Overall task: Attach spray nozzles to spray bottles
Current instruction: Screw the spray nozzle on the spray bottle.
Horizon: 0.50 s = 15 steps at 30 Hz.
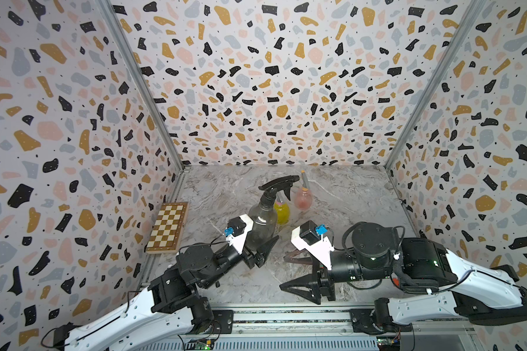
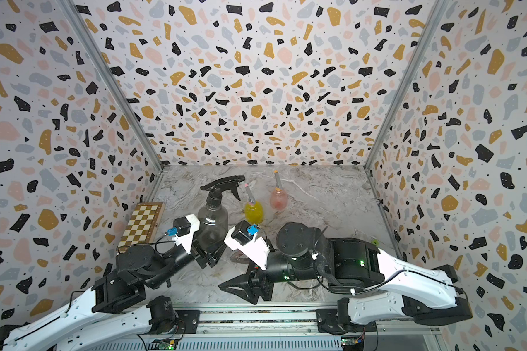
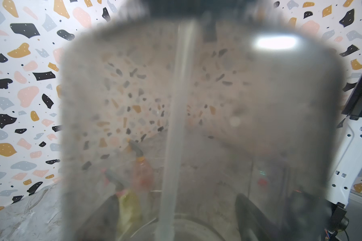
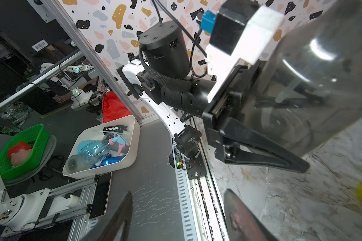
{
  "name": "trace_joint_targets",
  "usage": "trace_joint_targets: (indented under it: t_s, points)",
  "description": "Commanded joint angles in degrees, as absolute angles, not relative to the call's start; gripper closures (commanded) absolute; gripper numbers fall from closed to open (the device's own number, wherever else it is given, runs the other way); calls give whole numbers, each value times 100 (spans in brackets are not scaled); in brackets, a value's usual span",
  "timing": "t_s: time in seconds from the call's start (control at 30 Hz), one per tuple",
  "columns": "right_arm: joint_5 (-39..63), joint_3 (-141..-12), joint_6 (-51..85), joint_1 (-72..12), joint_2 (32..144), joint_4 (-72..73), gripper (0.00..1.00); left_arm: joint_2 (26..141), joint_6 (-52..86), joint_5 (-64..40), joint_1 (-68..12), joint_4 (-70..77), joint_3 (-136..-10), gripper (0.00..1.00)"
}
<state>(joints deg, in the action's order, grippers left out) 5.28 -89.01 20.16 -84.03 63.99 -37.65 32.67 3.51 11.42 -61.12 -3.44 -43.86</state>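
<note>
The smoky grey spray bottle (image 1: 262, 223) (image 2: 212, 225) is held up over the table with the black spray nozzle (image 1: 276, 185) (image 2: 222, 185) on its neck. My left gripper (image 1: 257, 243) (image 2: 210, 246) is shut on its lower body. In the left wrist view the bottle (image 3: 217, 104) fills the frame, dip tube (image 3: 180, 125) inside. Behind stand the yellow bottle (image 1: 282, 212) (image 2: 253, 211) with a grey, pink-tipped nozzle (image 2: 249, 193) and the pink bottle (image 1: 303, 199) (image 2: 278, 199) with a grey, orange-tipped nozzle (image 2: 277, 179). My right gripper (image 1: 283, 272) (image 2: 225, 272) (image 4: 176, 208) is open and empty, just right of the grey bottle.
A folded chessboard (image 1: 167, 226) (image 2: 140, 223) lies along the left wall. Patterned walls close in the table on three sides. Outside the front rail, the right wrist view shows a white bin (image 4: 132, 129) of bottles and a green basket (image 4: 19, 152).
</note>
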Motion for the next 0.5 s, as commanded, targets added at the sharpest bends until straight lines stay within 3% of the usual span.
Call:
trace_joint_targets:
  t_s: [0.0,0.23,0.47]
  points:
    - [62,-8764,1888,-8432,6166,-3600,30,3011,238,879,-6073,458,-4167,100]
    - [-350,-8537,1596,-8436,5547,-3086,26,2700,314,94,-6069,835,-3769,100]
    - [-697,-8998,1104,-8430,5624,-2870,22,2663,628,-652,-6068,1229,-3434,100]
